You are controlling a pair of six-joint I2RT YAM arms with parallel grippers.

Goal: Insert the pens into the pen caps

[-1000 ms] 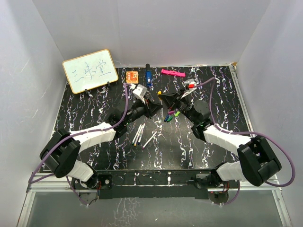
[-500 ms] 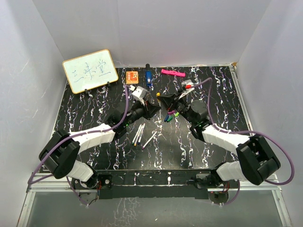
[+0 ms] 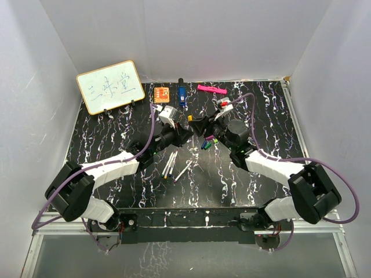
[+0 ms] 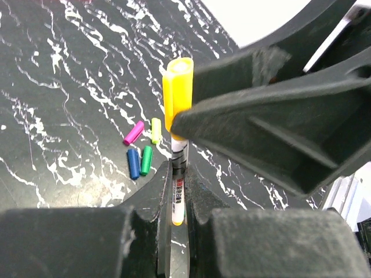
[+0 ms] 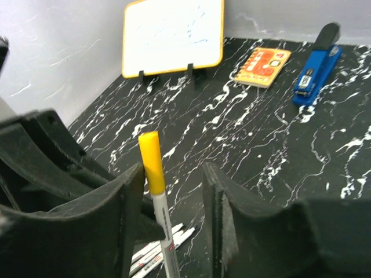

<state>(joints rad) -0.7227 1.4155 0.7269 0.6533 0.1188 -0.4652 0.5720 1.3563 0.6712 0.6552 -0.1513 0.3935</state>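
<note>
My left gripper [image 4: 177,174] is shut on a white pen [image 4: 179,152], holding it upright above the table. A yellow pen cap [image 4: 177,95] sits on the pen's top end. My right gripper [image 5: 174,174] stands open around that yellow cap [image 5: 152,162]: its left finger is close beside the cap and its right finger is well apart. From above, the two grippers [image 3: 184,132] [image 3: 197,123] meet at mid-table. Four more pens [image 3: 172,164] lie below them. Several loose pen caps [image 4: 141,147], purple, yellow-green, blue and green, lie together on the table [image 3: 207,142].
A whiteboard [image 3: 110,86] stands at the back left. Along the back edge lie an orange notebook [image 3: 161,93], a blue stapler [image 3: 182,94] and a pink marker [image 3: 211,89]. White walls enclose the black marbled table [image 3: 116,133].
My right gripper has opened off the yellow cap, which stays on the pen in the left gripper. Both grippers have shifted slightly left.
</note>
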